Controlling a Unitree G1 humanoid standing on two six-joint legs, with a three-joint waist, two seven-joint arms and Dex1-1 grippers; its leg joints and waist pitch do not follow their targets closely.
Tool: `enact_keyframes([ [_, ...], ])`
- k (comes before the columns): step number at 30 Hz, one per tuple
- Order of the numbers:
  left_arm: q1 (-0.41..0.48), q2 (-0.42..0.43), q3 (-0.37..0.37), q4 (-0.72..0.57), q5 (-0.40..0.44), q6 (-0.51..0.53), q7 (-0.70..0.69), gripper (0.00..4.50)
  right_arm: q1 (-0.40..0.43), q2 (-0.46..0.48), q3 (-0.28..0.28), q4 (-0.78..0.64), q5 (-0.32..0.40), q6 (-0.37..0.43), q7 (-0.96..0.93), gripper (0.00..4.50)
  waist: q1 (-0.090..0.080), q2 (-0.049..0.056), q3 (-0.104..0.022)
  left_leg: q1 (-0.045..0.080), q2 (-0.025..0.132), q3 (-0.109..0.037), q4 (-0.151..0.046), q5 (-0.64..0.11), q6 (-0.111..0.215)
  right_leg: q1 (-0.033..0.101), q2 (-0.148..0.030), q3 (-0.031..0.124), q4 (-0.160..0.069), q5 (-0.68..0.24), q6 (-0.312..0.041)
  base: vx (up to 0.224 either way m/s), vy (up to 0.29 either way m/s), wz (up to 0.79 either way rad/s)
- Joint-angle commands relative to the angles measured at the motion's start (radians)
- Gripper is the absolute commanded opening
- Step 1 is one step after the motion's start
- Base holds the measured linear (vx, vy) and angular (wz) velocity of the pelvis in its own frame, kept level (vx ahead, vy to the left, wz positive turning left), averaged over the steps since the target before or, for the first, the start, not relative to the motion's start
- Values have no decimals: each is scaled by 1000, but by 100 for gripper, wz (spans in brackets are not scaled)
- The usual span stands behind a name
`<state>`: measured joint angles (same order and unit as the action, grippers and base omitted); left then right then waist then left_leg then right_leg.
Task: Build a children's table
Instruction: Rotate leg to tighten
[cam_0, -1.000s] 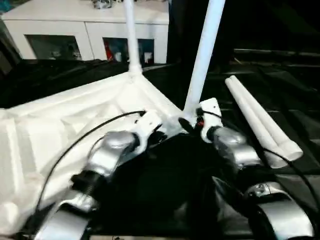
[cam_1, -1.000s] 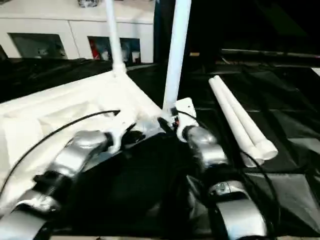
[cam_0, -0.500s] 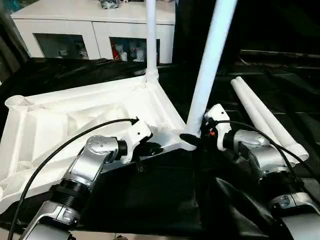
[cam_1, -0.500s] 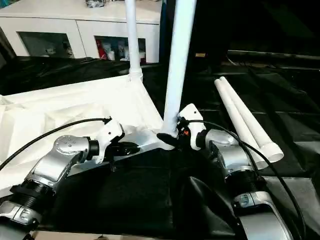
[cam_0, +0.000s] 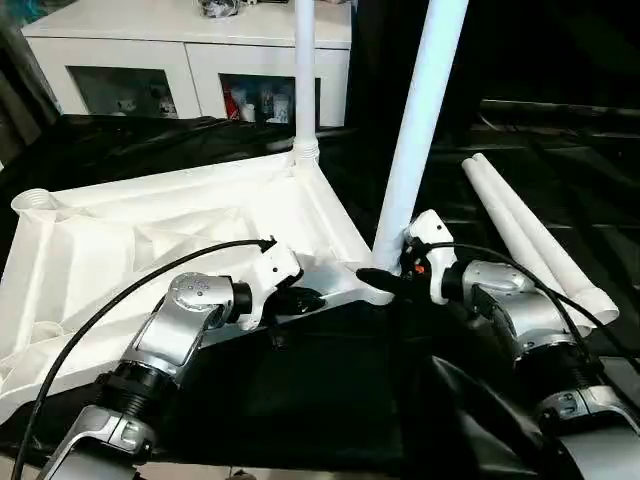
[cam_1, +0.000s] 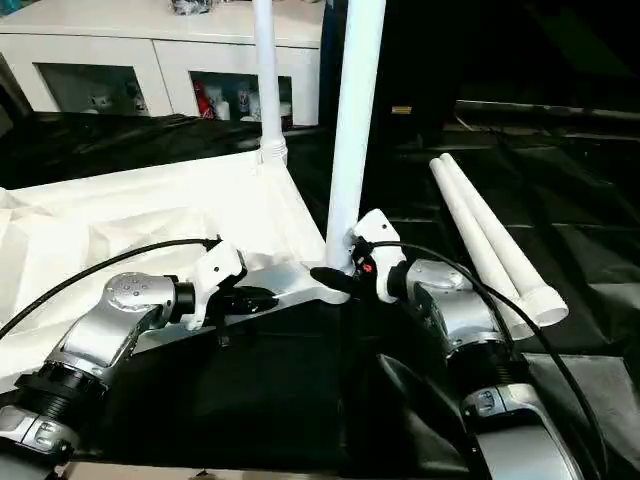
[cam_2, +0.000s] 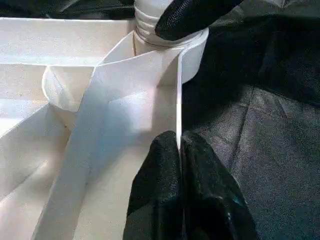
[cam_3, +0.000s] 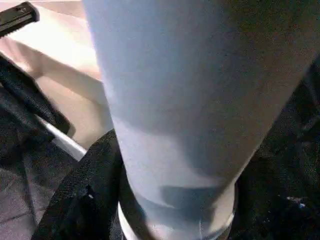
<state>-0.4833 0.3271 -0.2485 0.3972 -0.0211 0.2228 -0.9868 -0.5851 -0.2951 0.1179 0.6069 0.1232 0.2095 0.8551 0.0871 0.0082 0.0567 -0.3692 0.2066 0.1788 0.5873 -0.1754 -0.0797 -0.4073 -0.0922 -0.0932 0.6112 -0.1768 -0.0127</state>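
The white tabletop (cam_0: 150, 230) lies upside down, ribs up, on black sheeting. One white leg (cam_0: 304, 80) stands in the far corner socket. A second leg (cam_0: 415, 130) stands in the near right corner socket (cam_2: 192, 47), and my right gripper (cam_0: 385, 282) is shut on its base, with the leg (cam_3: 185, 100) between the black fingers (cam_3: 85, 200). My left gripper (cam_0: 305, 298) is shut on the tabletop's thin rim (cam_2: 178, 100) just short of that corner. Two more legs (cam_0: 530, 240) lie side by side to the right.
A white cabinet (cam_0: 190, 60) with glass doors stands at the back. Crinkled black sheeting (cam_0: 330, 400) covers the surface around the tabletop. An open socket (cam_0: 35, 203) shows at the tabletop's far left corner.
The head camera has shifted since one second ago, so the whole scene sits lower and wider. Both grips are unchanged, and the near leg leans slightly less than before.
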Motion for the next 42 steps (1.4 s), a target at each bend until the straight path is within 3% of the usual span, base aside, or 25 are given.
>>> enact_keyframes([
  [1, -22, -38, 19, -20, -33, -7, 24, 0, 9, 19, -16, 43, -17, 25, -78, 268, -4, -14, -70, 8, 22, -1, -64, -176, 40, 53, -53, 51, -75, -254, -190, 0, 0, 0],
  [7, -133, -168, 63, 132, 27, 80, 313, 0, -46, 152, -155, 221, -1, 80, -521, 266, -11, -12, -66, 17, 19, -2, -67, -220, -3, 47, -54, 52, -88, -351, -164, 0, 0, 0],
  [9, -159, -195, 76, 166, 32, 97, 372, 0, -59, 176, -174, 251, 6, 86, -588, 265, -8, -13, -67, 18, 18, -2, -67, -231, -3, 47, -55, 50, -92, -357, -155, 0, 0, 0],
  [13, -226, -261, 89, 252, 52, 97, 496, 0, -107, 255, -216, 331, 23, 44, -745, 265, -6, -4, -69, 23, 14, -2, -66, -253, -10, 42, -51, 49, -97, -352, -145, 0, 0, 0],
  [14, -229, -263, 72, 255, 67, 78, 492, 0, -118, 267, -207, 343, 11, 21, -743, 265, -5, -6, -70, 19, 15, -4, -67, -254, -6, 47, -52, 48, -94, -335, -145, 0, 0, 0],
  [15, -229, -264, 64, 254, 75, 70, 488, 0, -123, 275, -202, 348, 6, 7, -737, 321, -4, -4, -71, 15, 16, -5, -68, -249, -4, 49, -54, 48, -92, -323, -146, 0, 0, 0],
  [19, -212, -251, 46, 237, 76, 49, 444, 0, -149, 287, -180, 347, -15, -45, -693, 341, -8, -10, -75, 2, 15, -6, -66, -212, 15, 58, -55, 47, -82, -256, -159, 0, 0, 0],
  [20, -211, -250, 45, 236, 75, 47, 441, 0, -149, 287, -179, 346, -15, -47, -690, 370, -12, -9, -76, 0, 15, -6, -66, -192, 18, 60, -53, 46, -78, -229, -165, 0, 0, 0],
  [23, -196, -233, 41, 222, 53, 16, 394, 0, -154, 268, -150, 335, -36, -77, -629, 397, -15, -7, -75, 5, 16, -3, -64, -192, 31, 56, -53, 47, -78, -218, -184, 0, 0, 0],
  [24, -173, -212, 41, 193, 33, -1, 337, 0, -150, 238, -115, 314, -49, -86, -540, 397, -15, -8, -75, 5, 16, -3, -63, -194, 34, 57, -53, 47, -79, -218, -187, 0, 0, 0],
  [26, -157, -196, 40, 174, 23, -3, 302, 0, -143, 215, -97, 292, -52, -89, -483, 397, -21, -8, -74, -2, 17, -4, -62, -188, 48, 63, -54, 47, -75, -194, -199, 0, 0, 0],
  [34, -74, -80, 31, 74, -45, -41, 76, 0, -84, 61, -22, 159, -51, -105, -144, 397, -22, -6, -72, 7, 22, -1, -61, -195, 62, 58, -52, 49, -73, -189, -229, 0, 0, 0],
  [42, -31, -13, 41, 2, -93, -24, -42, 0, -62, 5, -25, 113, -20, -108, -8, 397, -14, -7, -69, 9, 24, -1, -64, -215, 48, 57, -54, 51, -75, -246, -220, 0, 0, 0],
])
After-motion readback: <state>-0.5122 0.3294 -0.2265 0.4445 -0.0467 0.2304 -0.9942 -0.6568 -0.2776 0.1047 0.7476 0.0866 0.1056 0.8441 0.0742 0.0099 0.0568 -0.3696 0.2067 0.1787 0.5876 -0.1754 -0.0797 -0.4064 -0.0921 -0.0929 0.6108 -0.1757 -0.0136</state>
